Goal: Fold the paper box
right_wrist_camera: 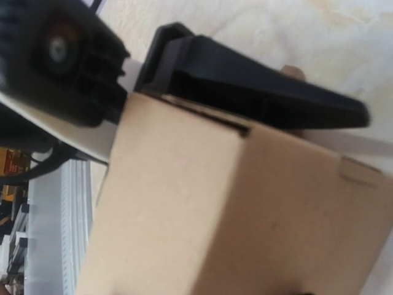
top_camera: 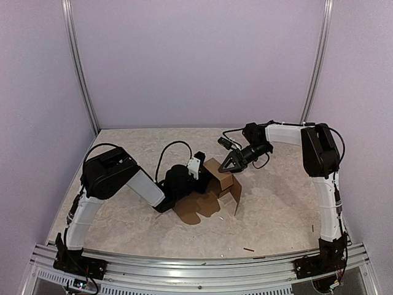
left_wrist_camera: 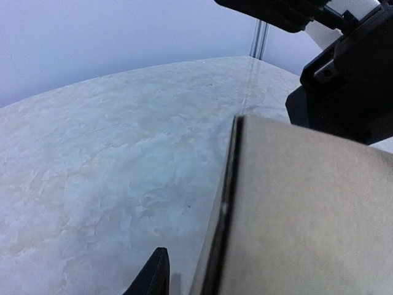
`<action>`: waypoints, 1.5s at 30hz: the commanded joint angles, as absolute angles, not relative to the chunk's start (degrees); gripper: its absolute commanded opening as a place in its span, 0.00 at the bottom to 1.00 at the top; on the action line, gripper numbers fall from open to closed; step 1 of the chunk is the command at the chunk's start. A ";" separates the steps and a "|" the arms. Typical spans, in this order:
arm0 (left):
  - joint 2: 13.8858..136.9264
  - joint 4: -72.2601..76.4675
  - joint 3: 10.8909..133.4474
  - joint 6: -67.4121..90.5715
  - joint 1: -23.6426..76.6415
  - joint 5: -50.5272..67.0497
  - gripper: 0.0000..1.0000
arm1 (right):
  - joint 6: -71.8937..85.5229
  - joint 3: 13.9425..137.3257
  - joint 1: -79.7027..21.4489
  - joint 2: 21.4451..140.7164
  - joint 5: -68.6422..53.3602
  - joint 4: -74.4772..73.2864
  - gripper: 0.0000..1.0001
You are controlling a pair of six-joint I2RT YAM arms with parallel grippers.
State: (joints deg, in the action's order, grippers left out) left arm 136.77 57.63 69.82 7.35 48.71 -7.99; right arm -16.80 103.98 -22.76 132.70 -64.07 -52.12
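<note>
Close up, paper box [right_wrist_camera: 202,203] partly squared, walls standing; flaps [top_camera: 198,212] splayed flat at centre frame (closing yet to do). Bite of left gripper [top_camera: 201,171] unreadable; right gripper [top_camera: 230,162] spread, hold unclear.

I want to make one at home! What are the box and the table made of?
Box: looks like thin brown cardboard with a matte finish. Its cut edge is thin and dark, and the panels fold at sharp creases. Table: pale and mottled like marble, with a slight sheen. It is probably a printed laminate or sheet, though real stone can't be ruled out.
</note>
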 commanded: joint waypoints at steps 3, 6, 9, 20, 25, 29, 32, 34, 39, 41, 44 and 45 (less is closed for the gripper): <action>131.01 62.22 61.56 3.85 49.42 -5.04 0.42 | -18.76 105.85 -21.79 131.92 -62.29 -55.18 0.70; 128.78 62.01 58.99 3.56 49.55 -3.60 0.47 | -19.89 106.40 -21.54 131.05 -62.21 -56.16 0.70; 126.59 61.26 56.54 3.36 49.70 -3.09 0.51 | -22.00 107.01 -21.54 130.01 -62.68 -58.07 0.72; 115.35 40.98 52.71 -1.57 49.83 -4.48 0.58 | -32.13 102.55 -20.19 121.01 -60.07 -65.53 0.78; 110.35 29.68 50.08 -2.51 50.68 -6.43 0.60 | -34.17 96.50 -19.92 114.86 -56.12 -63.73 0.79; 105.87 24.02 47.69 -1.75 50.85 -5.72 0.59 | -29.40 88.91 -19.84 105.99 -46.61 -53.49 0.79; 104.66 21.45 48.38 -1.60 50.64 -7.49 0.55 | -25.66 82.55 -19.81 97.59 -36.64 -44.57 0.79; 104.81 21.08 49.37 -1.02 50.38 -8.04 0.52 | -23.08 76.36 -19.70 90.67 -32.03 -36.56 0.81; 107.14 23.96 52.07 -0.81 48.70 -5.16 0.44 | -20.77 65.98 -19.49 80.38 -29.28 -29.47 0.92; 108.92 24.04 53.97 -1.43 47.96 -4.84 0.42 | -19.34 63.58 -18.49 78.89 -31.07 -28.82 0.99; 110.75 25.68 55.51 -2.70 46.45 -2.49 0.40 | -17.32 61.02 -16.60 77.37 -32.39 -27.85 1.00; 111.24 26.08 55.98 -2.91 45.88 -1.22 0.39 | -17.23 60.77 -15.94 77.45 -33.33 -27.98 1.00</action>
State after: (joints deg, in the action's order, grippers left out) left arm 108.38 24.47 53.74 -1.39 47.90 -5.06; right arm -20.69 63.64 -18.63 77.87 -33.17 -30.96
